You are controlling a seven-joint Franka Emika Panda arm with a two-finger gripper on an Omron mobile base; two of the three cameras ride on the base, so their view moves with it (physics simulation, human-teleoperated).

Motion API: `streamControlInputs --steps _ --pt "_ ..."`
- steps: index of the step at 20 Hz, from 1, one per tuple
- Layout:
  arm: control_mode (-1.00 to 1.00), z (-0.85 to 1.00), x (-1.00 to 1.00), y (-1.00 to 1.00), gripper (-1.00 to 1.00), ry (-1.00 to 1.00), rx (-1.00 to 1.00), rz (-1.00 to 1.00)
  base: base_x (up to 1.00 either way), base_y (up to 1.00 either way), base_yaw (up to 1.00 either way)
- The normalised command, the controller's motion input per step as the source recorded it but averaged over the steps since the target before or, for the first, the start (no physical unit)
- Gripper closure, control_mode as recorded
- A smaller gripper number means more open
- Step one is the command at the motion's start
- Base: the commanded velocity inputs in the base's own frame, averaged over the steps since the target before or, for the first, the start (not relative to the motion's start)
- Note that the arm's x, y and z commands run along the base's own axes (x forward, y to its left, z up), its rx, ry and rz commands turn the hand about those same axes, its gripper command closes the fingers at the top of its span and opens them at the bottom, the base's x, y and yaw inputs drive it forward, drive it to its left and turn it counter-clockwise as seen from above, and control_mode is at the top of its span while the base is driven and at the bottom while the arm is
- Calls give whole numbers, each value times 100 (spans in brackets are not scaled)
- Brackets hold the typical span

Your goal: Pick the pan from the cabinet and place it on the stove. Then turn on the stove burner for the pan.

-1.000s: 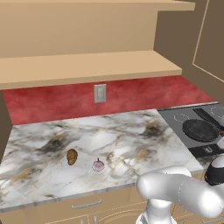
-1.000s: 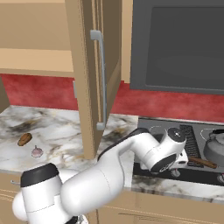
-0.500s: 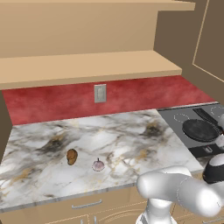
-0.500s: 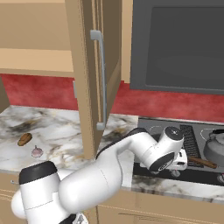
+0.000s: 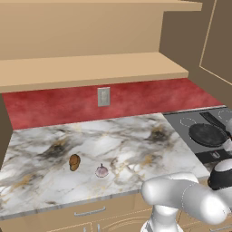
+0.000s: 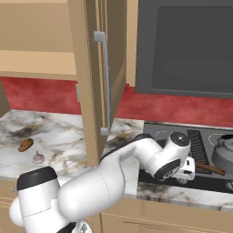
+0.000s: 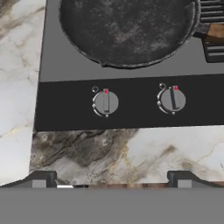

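The dark round pan (image 7: 127, 30) lies on the stove (image 7: 65, 65), its brownish handle (image 7: 215, 30) pointing right; it covers its stove burner ring. My gripper (image 7: 113, 181) hangs open above the counter's front strip, just before the two knobs, the left knob (image 7: 106, 103) and the right knob (image 7: 173, 99), both with red marks up. Nothing is between the fingertips (image 7: 41, 179). From the right base, the gripper (image 6: 185, 177) hovers at the stove's front edge, with the pan handle (image 6: 211, 169) beside it. The left base view shows the pan (image 5: 207, 134) on the cooktop (image 5: 181, 118). The cabinet (image 6: 86, 68) stands open.
A kettle (image 6: 225, 152) sits on the stove's right side. The open cabinet door with its bar handle (image 6: 105, 82) juts out left of the arm. A brown lump (image 5: 74, 161) and a small pinkish item (image 5: 102, 171) lie on the marble counter (image 5: 127, 145).
The hand has sunk slightly towards the stove's front edge. The gripper stays open and the pan has not moved.
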Motion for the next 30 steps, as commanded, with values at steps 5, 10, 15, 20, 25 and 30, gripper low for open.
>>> streamControlInputs --steps 5,10,15,20,25,30 --pt "-100 0 -19 0 -100 0 0 -8 0 0 0" --pt "-100 0 -10 0 -100 0 0 -6 0 0 0" --pt "-100 0 -3 -4 -100 0 0 -1 0 0 0" --pt "-100 0 0 -2 -100 0 0 0 0 0 0" --pt "-100 0 6 -3 -100 0 2 1 0 0 0" --pt "-100 0 20 0 -100 0 5 5 0 0 0"
